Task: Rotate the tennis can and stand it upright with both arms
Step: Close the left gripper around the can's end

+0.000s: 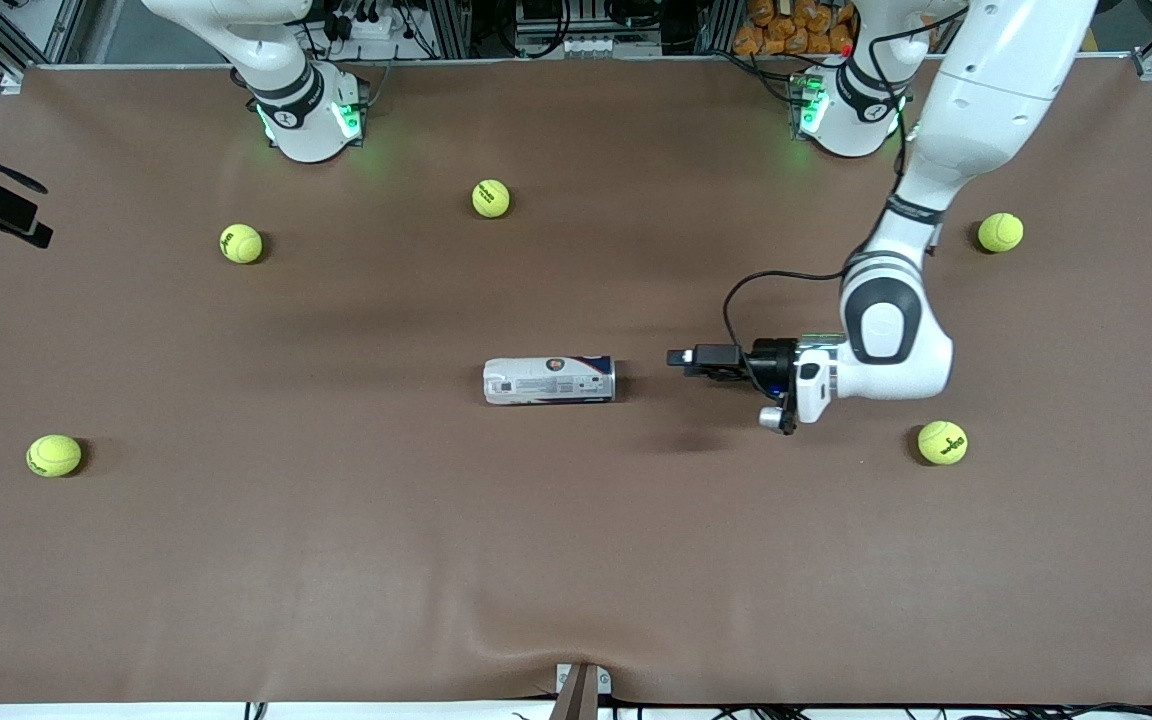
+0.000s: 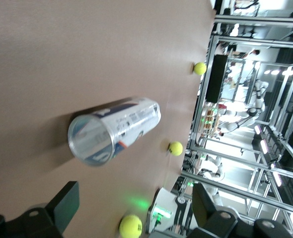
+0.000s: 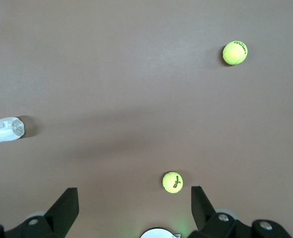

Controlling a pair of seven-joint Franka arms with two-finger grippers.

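Brown matting covers the whole table (image 1: 356, 560), and on it we see the slim white-and-silver tennis can (image 1: 549, 380) with its dark-blue end and red-blue wedges lying on its side near the middle, long axis running from one arm's end of the table toward the other. We pick it up again in the left wrist view, the tennis can (image 2: 114, 130) presenting its round silvery end straight at the camera, and once more at the edge of the right wrist view (image 3: 5, 130).

Now the left arm's black two-finger gripper (image 1: 681, 358): it sits low over the mat, wrist turned level, pointing at the can's end from the left arm's side, apart from it with bare mat between. Its jaws stand wide apart and hold nothing; in its own view we see the dark fingers (image 2: 62, 203) spread either side of the frame.

We find the right gripper at the left edge of the front view; that white arm's green-lit base (image 1: 311, 115) shows there too. Its own camera looks down on the mat, the right gripper (image 3: 134, 210) spread wide and empty, high above the table.

Five yellow-green tennis balls lie scattered, one (image 1: 942, 442) close to the left arm's elbow, another (image 1: 491, 198) between the two bases.
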